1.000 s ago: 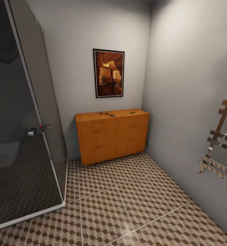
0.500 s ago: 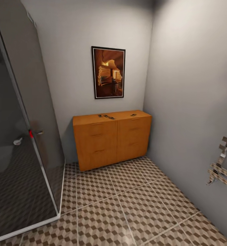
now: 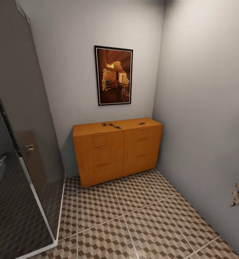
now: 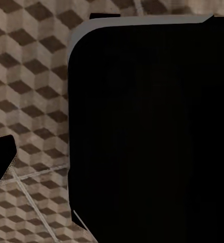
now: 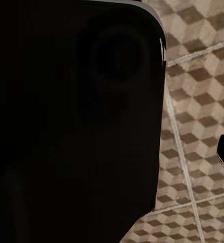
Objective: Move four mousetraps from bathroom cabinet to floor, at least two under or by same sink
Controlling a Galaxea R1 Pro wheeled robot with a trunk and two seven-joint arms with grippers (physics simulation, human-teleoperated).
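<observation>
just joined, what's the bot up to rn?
Nothing is being handled yet. The head view faces the orange-brown cabinet against the far wall, drawers shut. Small dark items on its top look like the mousetraps, one more near the right end, too small to count for sure. The patterned bathroom floor lies between robot and cabinet, a glass shower enclosure on the left. Both wrist views look down at floor tiles.

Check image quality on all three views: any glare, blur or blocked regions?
Head view: evenly lit and sharp; the shower glass is dark and faintly mirrors the floor tiles; small dark items on the cabinet top are too tiny to resolve. Left wrist view: a featureless black body blocks most of it, tiles soft. Right wrist view: same, black mass, blurry tiles.
</observation>
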